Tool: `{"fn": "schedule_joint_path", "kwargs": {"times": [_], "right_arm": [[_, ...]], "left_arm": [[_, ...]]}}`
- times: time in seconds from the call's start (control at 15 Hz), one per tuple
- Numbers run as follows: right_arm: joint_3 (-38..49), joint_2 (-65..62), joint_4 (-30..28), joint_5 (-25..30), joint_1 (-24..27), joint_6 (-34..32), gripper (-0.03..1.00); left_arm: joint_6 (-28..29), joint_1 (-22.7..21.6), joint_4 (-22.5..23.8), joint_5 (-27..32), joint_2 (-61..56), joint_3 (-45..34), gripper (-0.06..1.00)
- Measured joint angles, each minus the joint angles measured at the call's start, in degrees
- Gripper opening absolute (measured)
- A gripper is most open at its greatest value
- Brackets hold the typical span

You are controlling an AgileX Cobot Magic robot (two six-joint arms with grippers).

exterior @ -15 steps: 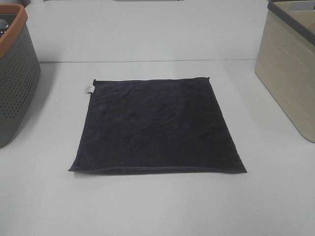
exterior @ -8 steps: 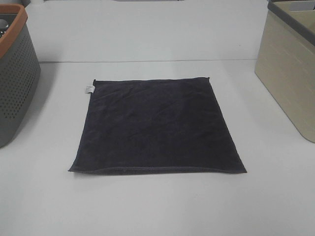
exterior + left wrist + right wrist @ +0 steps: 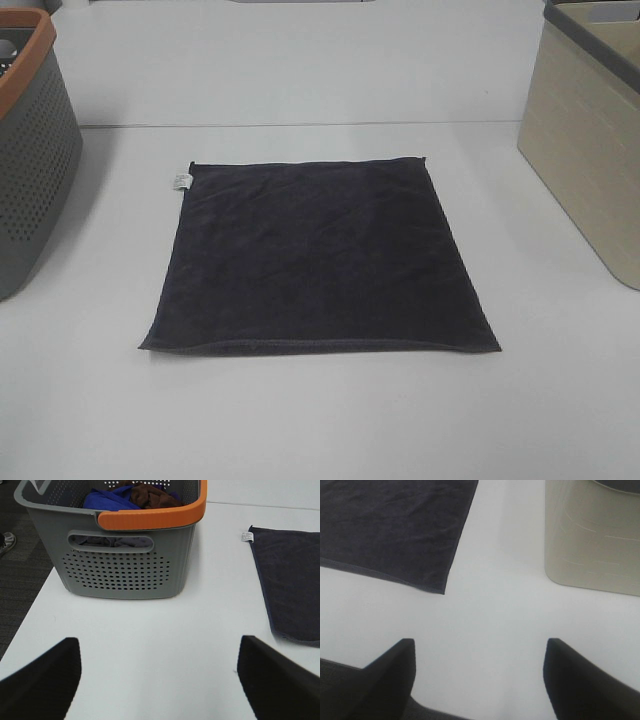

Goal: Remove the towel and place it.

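The towel [image 3: 318, 257] is a dark navy square cloth lying flat in the middle of the white table [image 3: 300, 420], with a small white tag [image 3: 181, 181] at its far left corner. Neither arm shows in the exterior high view. In the left wrist view, my left gripper [image 3: 159, 680] stands open over bare table, with the towel [image 3: 292, 580] off to one side. My right gripper [image 3: 479, 675] is open too, nothing between its fingers, and a towel corner [image 3: 395, 530] lies ahead of it.
A grey perforated basket with an orange rim [image 3: 30, 160] stands at the table's left and holds blue and brown cloths [image 3: 130, 495]. A beige bin [image 3: 590, 140] stands at the right. The table's near edge shows in the right wrist view.
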State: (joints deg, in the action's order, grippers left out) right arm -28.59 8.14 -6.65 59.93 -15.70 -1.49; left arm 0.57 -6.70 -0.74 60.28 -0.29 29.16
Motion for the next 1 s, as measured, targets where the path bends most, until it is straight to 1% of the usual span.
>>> {"fn": "schedule_joint_path", "kwargs": {"times": [0.4,1.0], "right_arm": [[0.00,-7.96,0.17,0.06,0.00,0.00,0.71],[0.00,-8.37,0.34,0.06,0.00,0.00,0.71]], "left_arm": [[0.00,0.00,0.00,0.00,0.00,0.00,0.79],[0.00,0.00,-0.06,0.00,0.00,0.00,0.79]]}}
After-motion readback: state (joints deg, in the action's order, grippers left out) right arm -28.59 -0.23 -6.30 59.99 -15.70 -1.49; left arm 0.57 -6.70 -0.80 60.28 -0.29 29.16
